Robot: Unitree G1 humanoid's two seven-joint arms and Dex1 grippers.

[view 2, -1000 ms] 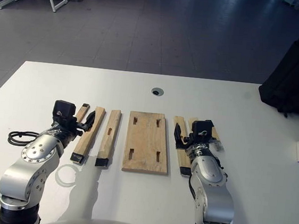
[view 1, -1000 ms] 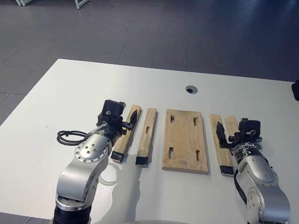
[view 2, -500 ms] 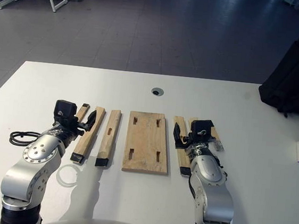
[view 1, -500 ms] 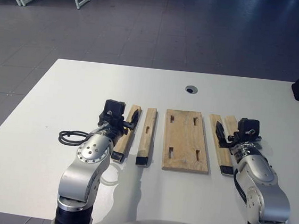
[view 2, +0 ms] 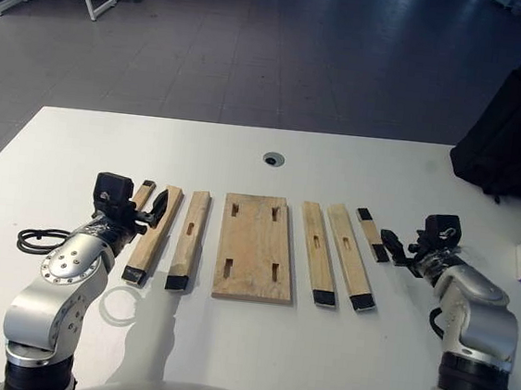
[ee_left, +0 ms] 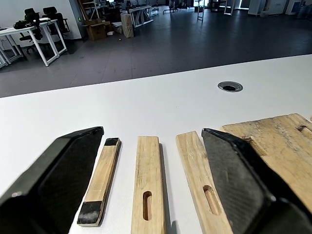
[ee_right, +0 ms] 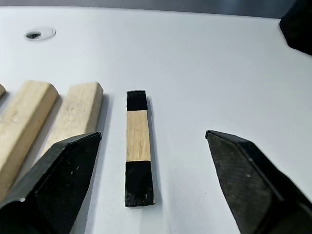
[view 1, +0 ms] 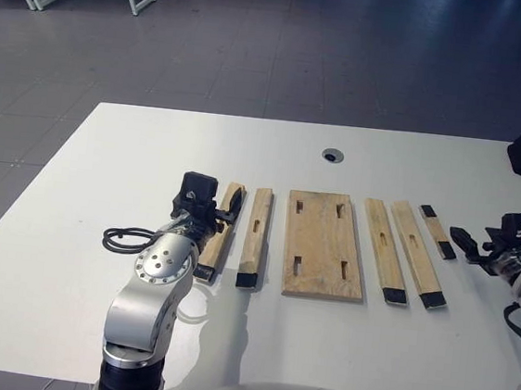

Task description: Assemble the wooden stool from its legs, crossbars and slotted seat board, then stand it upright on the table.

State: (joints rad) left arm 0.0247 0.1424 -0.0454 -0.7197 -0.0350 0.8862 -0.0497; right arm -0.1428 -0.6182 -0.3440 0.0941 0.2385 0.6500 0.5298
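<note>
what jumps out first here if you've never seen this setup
The slotted seat board lies flat in the middle of the white table, with the left legs and right legs laid out in a neat row on either side of it. At the right end lies a short black-tipped crossbar. The right gripper faces it with jaws open, and the left gripper is at the left legs, jaws open too.
</note>
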